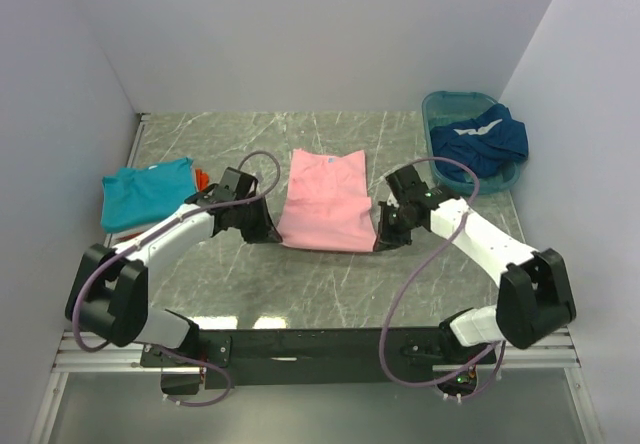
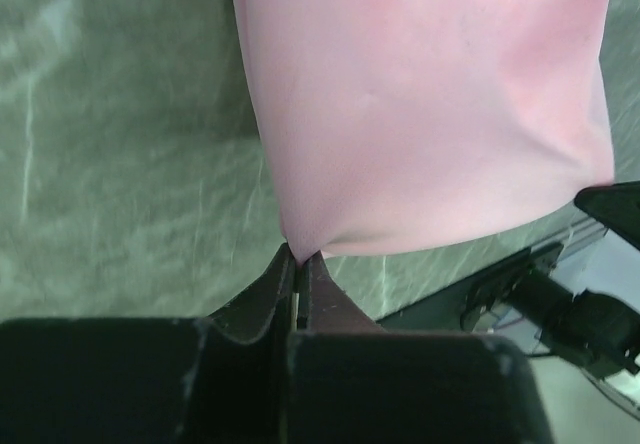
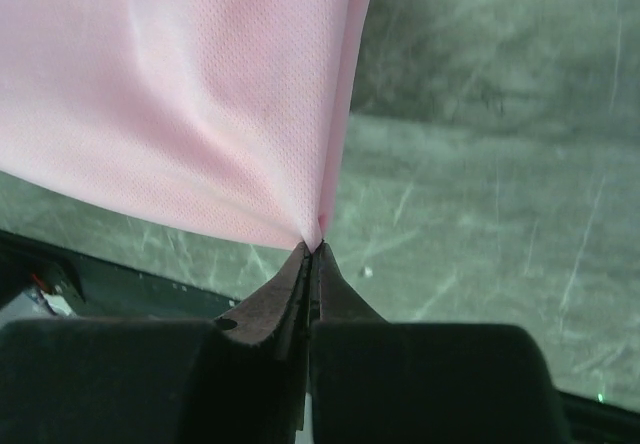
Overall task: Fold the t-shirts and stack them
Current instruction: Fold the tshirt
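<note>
A light pink t-shirt [image 1: 325, 200] lies folded into a long strip in the middle of the table. My left gripper [image 1: 277, 230] is shut on its near left corner, and the pinched cloth [image 2: 420, 114] pulls to a point at the gripper tips [image 2: 299, 260]. At the near right corner my right gripper [image 1: 378, 234] is shut on the same shirt [image 3: 180, 94], the cloth gathered at its tips [image 3: 313, 249]. A folded teal t-shirt [image 1: 145, 192] rests at the left on an orange one [image 1: 201, 177]. A dark blue t-shirt with white trim [image 1: 485, 136] sits in the basin.
The teal plastic basin [image 1: 438, 101] stands at the back right corner. White walls close in the table at the back and on both sides. The arms' black base rail [image 1: 320, 344] runs along the near edge.
</note>
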`<state>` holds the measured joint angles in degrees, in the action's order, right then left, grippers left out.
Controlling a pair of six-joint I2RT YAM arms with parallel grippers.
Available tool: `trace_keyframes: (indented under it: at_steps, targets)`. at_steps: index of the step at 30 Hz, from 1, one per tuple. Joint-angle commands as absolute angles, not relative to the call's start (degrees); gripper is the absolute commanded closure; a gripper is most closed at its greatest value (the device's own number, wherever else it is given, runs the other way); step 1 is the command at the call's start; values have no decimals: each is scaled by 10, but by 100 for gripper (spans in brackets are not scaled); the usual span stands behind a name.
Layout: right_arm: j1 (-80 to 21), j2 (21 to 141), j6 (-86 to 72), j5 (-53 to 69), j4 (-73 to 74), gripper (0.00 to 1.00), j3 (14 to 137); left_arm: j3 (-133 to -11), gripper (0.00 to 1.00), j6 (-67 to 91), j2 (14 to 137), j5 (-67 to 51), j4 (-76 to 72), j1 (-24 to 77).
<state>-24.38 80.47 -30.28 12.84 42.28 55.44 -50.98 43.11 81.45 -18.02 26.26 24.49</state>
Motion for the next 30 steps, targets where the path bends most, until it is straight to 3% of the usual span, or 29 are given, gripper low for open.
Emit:
trace_keyframes:
  at_steps: [1, 14, 23, 30]
  targets:
    - [-252, 750, -311, 97, 492, 100, 542, -499, 100, 422, 767, -185, 330, 250]
    - [-309, 632, -391, 97, 639, 100, 601, -539, 100, 508, 633, -199, 481, 290]
    - [-295, 685, -376, 41, 615, 100, 678, -656, 100, 429, 743, -165, 476, 278]
    - [-266, 747, -344, 14, 561, 100, 715, -678, 100, 402, 817, -208, 407, 229]
